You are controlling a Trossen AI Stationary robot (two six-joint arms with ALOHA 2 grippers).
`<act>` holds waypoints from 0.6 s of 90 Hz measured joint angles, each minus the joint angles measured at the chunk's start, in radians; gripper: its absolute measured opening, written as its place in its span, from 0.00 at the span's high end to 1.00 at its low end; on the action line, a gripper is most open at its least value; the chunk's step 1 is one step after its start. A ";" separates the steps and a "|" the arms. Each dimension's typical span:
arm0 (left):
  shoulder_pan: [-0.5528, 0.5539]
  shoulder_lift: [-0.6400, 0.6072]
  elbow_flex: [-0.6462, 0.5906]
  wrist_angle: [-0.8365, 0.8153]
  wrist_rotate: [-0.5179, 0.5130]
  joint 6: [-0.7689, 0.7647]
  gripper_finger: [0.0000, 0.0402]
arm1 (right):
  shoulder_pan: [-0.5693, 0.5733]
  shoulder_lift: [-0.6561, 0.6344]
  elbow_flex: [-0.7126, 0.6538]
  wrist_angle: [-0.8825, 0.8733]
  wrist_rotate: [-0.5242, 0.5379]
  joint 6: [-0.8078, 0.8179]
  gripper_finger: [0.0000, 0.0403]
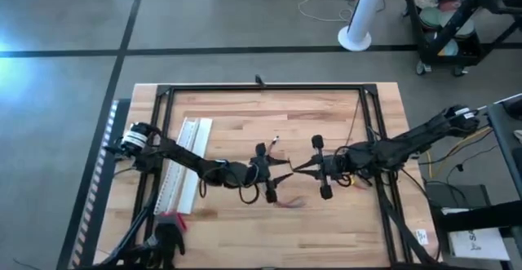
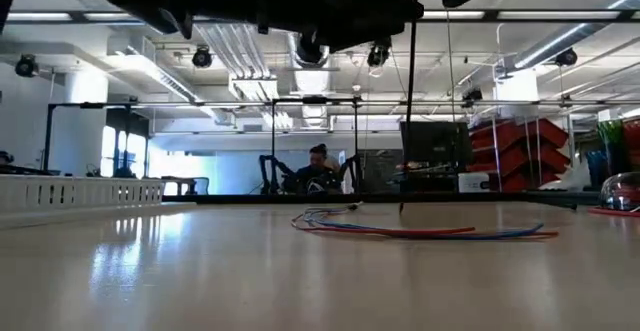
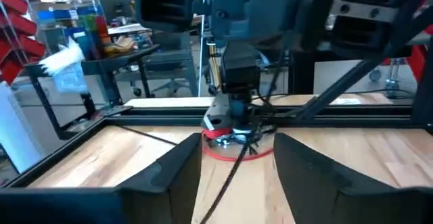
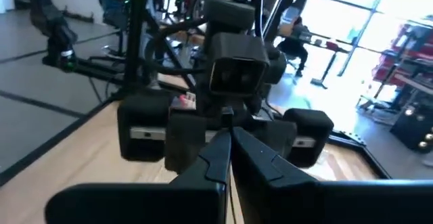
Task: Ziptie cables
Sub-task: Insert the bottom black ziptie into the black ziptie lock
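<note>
At lower centre of the overhead frame, the thin bundle of pinkish-brown and dark cables [image 1: 294,201] is left loose on the pale wooden table [image 1: 228,115]; just above, the wide-spread left gripper [image 1: 279,180] is faced by the pinched-together right gripper [image 1: 298,167], apparently for a handover.

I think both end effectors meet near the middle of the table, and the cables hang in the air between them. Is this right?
Not quite. The cables do not hang: they lie flat on the table, as the low view shows. The rest holds: the left end effector and the right end effector meet near the middle of the table.
</note>
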 joint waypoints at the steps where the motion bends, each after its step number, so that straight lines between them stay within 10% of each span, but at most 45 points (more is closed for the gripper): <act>1: 0.002 0.000 0.000 0.000 0.000 0.000 0.60 | -0.003 0.003 0.000 0.001 0.000 0.000 1.00; 54: 0.046 -0.021 0.000 -0.084 0.059 0.033 0.91 | -0.049 0.056 -0.001 0.052 0.058 -0.017 1.00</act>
